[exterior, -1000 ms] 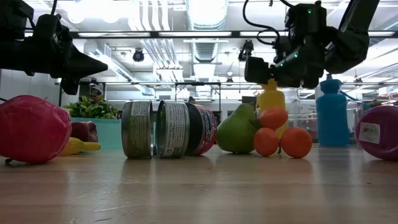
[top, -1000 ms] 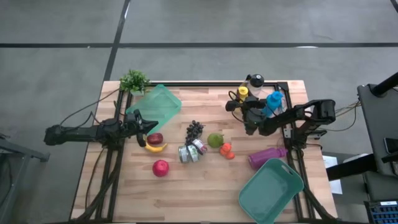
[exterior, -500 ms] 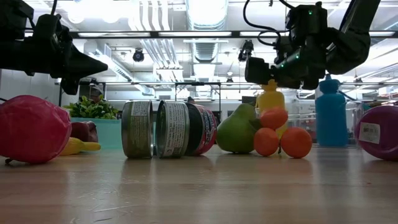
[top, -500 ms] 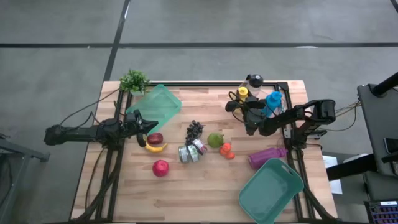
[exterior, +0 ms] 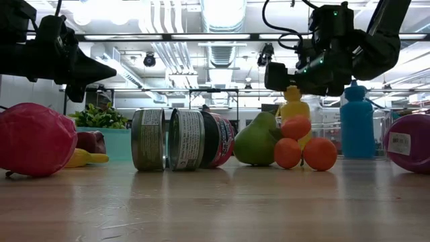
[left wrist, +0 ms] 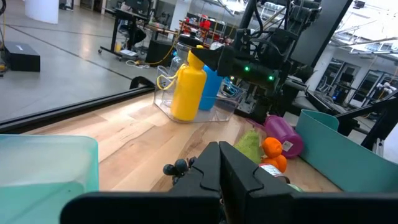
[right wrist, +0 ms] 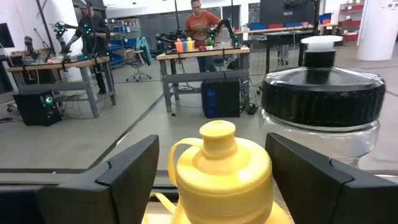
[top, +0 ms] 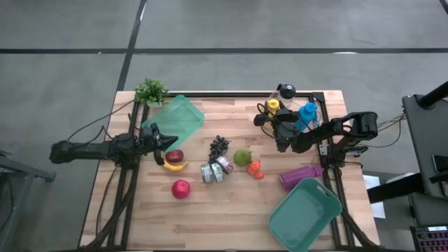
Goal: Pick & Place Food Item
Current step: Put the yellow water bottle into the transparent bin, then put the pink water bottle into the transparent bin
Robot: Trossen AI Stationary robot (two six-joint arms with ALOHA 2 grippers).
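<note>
Approach is the step in hand. Wooden slatted table (top: pixel 231 210) carries 2 teal plastic bins. Right gripper (right wrist: pixel 211 177) hovers with fingers spread wide either side of the yellow plastic squeeze bottle (right wrist: pixel 221 168), near the table's far right edge, not yet gripping. Next, closing should secure it. Left gripper (left wrist: pixel 221 180) waits pinched closed.

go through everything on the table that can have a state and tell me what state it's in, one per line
Left hand: shut, empty, above the banana.
Right hand: open, fingers either side of the yellow bottle, not gripping.
Yellow bottle: upright, capped.
Blue bottle: upright, capped.
Purple bottle: lying on its side.
Cans: on their sides.
Near teal bin: empty.
</note>
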